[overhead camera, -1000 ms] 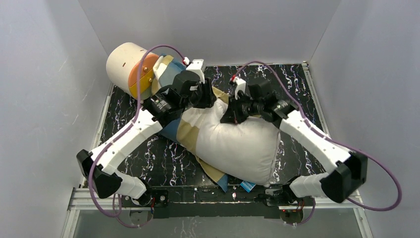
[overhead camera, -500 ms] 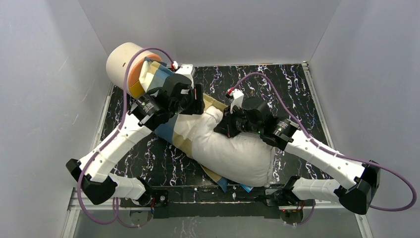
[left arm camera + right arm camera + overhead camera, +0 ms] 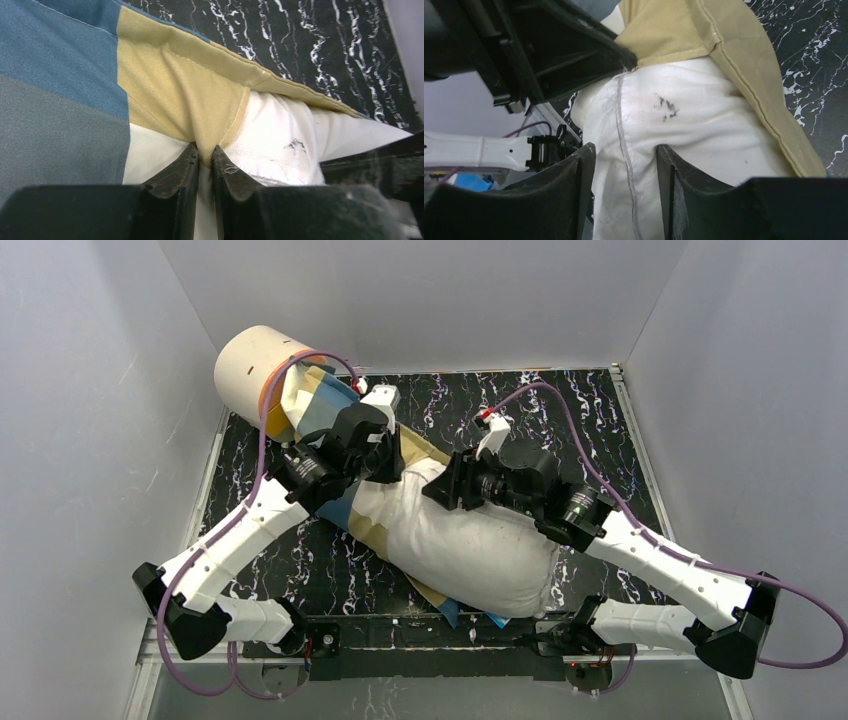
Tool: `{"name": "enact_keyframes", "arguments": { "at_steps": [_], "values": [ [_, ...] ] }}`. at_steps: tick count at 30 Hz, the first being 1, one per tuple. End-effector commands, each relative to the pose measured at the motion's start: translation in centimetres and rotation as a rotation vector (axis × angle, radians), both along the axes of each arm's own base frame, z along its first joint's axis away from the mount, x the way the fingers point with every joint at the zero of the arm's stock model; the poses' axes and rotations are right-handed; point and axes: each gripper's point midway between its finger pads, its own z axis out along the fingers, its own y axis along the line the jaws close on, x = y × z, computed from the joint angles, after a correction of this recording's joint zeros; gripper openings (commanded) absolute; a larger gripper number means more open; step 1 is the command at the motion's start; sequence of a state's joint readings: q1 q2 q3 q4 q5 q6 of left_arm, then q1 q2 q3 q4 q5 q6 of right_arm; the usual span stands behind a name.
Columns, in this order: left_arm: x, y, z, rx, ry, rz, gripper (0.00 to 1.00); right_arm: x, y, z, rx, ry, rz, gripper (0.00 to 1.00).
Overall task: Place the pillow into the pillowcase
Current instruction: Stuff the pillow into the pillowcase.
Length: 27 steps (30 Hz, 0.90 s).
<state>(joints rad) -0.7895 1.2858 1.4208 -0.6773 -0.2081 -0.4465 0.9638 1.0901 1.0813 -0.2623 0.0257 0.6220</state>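
Observation:
The white pillow (image 3: 470, 545) lies slantwise across the middle of the table, its far left end inside the blue, tan and cream pillowcase (image 3: 318, 405). My left gripper (image 3: 386, 462) is at the case's mouth. In the left wrist view it (image 3: 205, 149) is shut on the tan hem of the pillowcase (image 3: 175, 90), with the pillow (image 3: 280, 135) just beyond. My right gripper (image 3: 442, 486) rests on the pillow a little to the right. In the right wrist view it (image 3: 625, 147) stands open astride a seam of the pillow (image 3: 684, 115), below the tan pillowcase edge (image 3: 674, 30).
A cream-and-orange cylinder (image 3: 258, 370) lies at the back left, touching the pillowcase. The black marbled table (image 3: 560, 410) is boxed in by grey walls on three sides. A small blue item (image 3: 497, 617) pokes out under the pillow's near end.
My right gripper has opened and risen a little. My left gripper has shut on the tan hem. Both elbows have dropped lower.

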Motion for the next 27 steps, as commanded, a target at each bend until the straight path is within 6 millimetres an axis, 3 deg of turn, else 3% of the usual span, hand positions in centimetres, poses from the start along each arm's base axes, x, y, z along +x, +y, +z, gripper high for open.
{"name": "enact_keyframes", "arguments": {
  "at_steps": [1, 4, 7, 15, 23, 27],
  "values": [
    [-1.4, -1.0, 1.9, -0.116, -0.004, -0.046, 0.15, 1.2, 0.6, -1.0, -0.008, 0.021, -0.065, 0.50],
    [-1.6, -1.9, 3.4, -0.175, -0.005, -0.063, 0.14, 1.0, 0.7, -4.5, -0.088, 0.092, -0.059, 0.37],
    [-2.0, -3.2, 5.3, -0.264, -0.006, -0.103, 0.02, 0.8, 0.9, -6.3, -0.077, 0.132, -0.071, 0.27],
    [-3.5, -6.0, 8.8, -0.432, 0.032, -0.205, 0.00, 2.0, 1.8, -6.5, 0.003, 0.103, -0.125, 0.02],
    [-4.1, -7.5, 13.4, -0.562, -0.004, -0.273, 0.00, 4.2, 2.8, -6.1, 0.015, 0.081, -0.195, 0.01],
    [-2.9, -6.4, 12.8, -0.475, -0.053, -0.222, 0.02, 3.9, 3.1, -6.5, 0.017, 0.096, -0.180, 0.01]
  ]
}}
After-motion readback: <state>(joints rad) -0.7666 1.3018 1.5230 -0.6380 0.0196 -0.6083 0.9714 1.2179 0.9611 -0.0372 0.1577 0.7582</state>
